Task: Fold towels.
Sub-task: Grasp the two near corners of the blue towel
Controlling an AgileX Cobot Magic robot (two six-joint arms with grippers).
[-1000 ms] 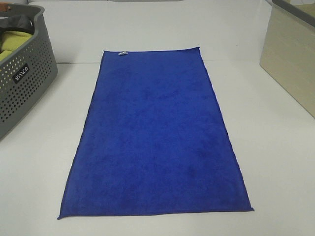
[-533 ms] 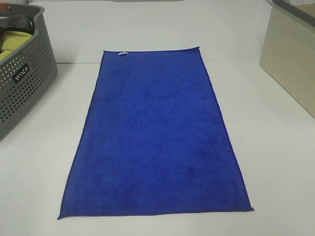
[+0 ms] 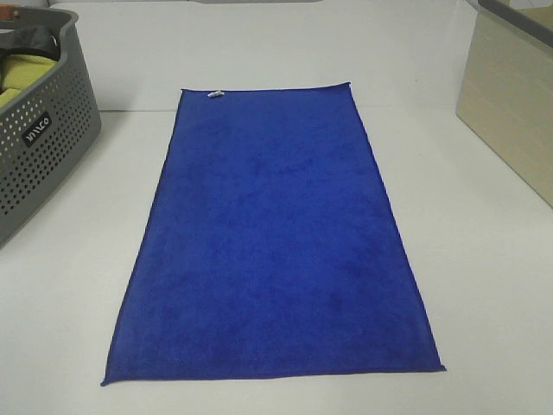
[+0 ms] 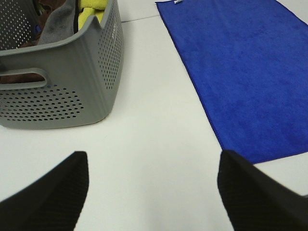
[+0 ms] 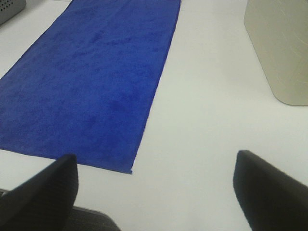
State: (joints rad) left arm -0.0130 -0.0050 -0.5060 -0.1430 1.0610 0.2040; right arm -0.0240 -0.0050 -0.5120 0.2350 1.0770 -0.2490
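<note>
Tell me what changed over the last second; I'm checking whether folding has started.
Nothing visibly changed. The blue towel lies flat and unfolded on the table, the grey basket stands beside it, and the left gripper and right gripper are open and empty.

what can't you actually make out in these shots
White tag on the blue towel: too small to read, exterior high view.
Grey basket: cut by the left edge there; its wall hides most contents.
Beige bin: cut by the right edge; inside unseen.
</note>
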